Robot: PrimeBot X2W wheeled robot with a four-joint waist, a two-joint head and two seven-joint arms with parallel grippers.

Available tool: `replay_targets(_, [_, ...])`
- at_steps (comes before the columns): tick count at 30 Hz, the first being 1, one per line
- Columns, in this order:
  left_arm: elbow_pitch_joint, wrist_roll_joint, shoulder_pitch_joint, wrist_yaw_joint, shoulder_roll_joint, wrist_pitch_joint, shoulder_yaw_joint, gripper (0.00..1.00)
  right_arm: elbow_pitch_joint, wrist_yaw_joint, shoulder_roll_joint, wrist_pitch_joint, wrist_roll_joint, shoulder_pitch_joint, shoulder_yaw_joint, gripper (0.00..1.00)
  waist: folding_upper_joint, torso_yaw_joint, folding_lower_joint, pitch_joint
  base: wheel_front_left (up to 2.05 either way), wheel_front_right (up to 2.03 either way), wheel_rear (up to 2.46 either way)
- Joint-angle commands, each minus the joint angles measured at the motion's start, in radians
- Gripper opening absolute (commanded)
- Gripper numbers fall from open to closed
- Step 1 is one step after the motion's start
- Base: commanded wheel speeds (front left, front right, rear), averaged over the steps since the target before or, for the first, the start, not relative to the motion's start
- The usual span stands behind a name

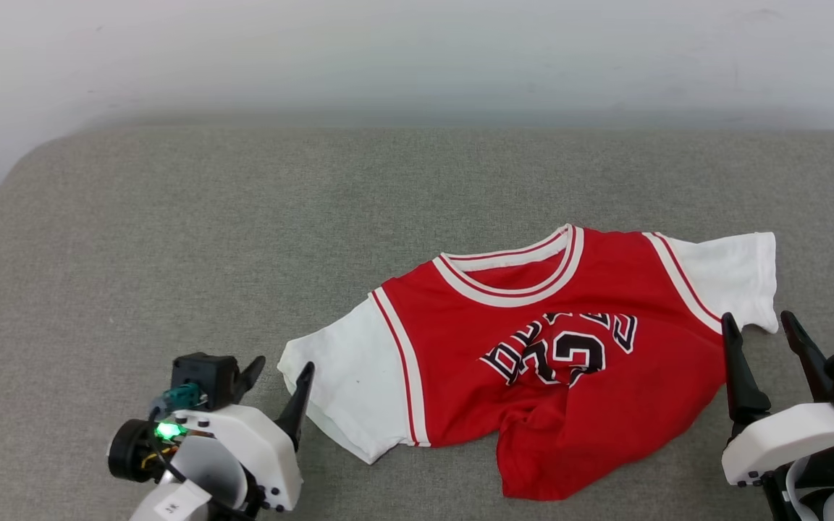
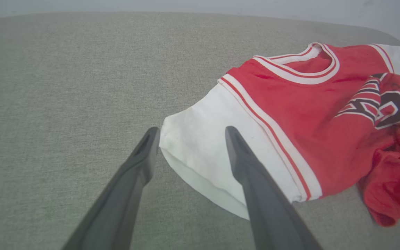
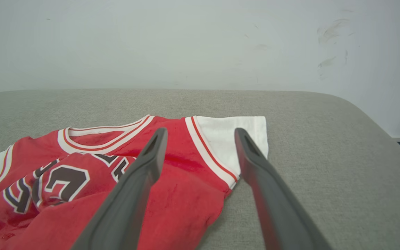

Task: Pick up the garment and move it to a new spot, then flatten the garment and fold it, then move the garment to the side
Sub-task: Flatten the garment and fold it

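Note:
The garment [image 1: 533, 354], a red jersey shirt with white sleeves, striped collar and black lettering, lies face up on the grey surface, collar toward the far side, its lower part bunched and wrinkled. My left gripper [image 1: 281, 375] is open just left of the near white sleeve [image 2: 200, 152], its fingers astride the sleeve's edge with nothing gripped. My right gripper [image 1: 759, 327] is open at the shirt's right side, below the other white sleeve [image 3: 234, 139], holding nothing. The garment [image 3: 82, 184] spreads to the left in the right wrist view.
The grey padded surface [image 1: 207, 231] stretches wide to the left and behind the shirt, with a pale wall [image 1: 417, 58] at its far edge. Its right edge drops off [image 3: 387, 132] beyond the right gripper.

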Motion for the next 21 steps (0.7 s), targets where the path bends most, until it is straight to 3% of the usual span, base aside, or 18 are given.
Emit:
replay_targets(1, [-0.006, -0.002, 0.005, -0.002, 0.009, -0.004, 0.006, 1.00, -0.006, -0.001, 0.003, 0.000, 0.004, 0.008, -0.001, 1.00, 0.0000, -0.001, 0.0000, 0.001, 0.00, 0.00, 0.00])
replay_targets(5, [-0.028, -0.008, -0.028, -0.011, 0.052, 0.036, 0.023, 1.00, -0.021, -0.001, 0.003, 0.003, 0.005, 0.004, -0.002, 1.00, 0.0000, -0.009, 0.0000, 0.020, 0.00, 0.00, 0.00])
replay_targets(10, [-0.032, -0.040, -0.087, -0.029, 0.109, 0.187, 0.028, 1.00, -0.034, -0.001, 0.004, 0.005, 0.002, -0.010, 0.005, 1.00, 0.0000, -0.028, 0.0000, 0.060, 0.00, 0.00, 0.00])
replay_targets(16, [-0.029, -0.066, -0.140, -0.032, 0.136, 0.318, 0.018, 1.00, -0.038, -0.001, 0.006, 0.002, 0.000, -0.022, 0.008, 1.00, 0.0000, -0.052, 0.0000, 0.118, 0.00, 0.00, 0.00])
replay_targets(21, [-0.010, -0.069, -0.165, -0.025, 0.130, 0.365, 0.004, 1.00, -0.044, -0.001, 0.008, -0.003, -0.001, -0.030, 0.003, 1.00, 0.0000, -0.068, 0.0000, 0.162, 0.00, 0.00, 0.00])
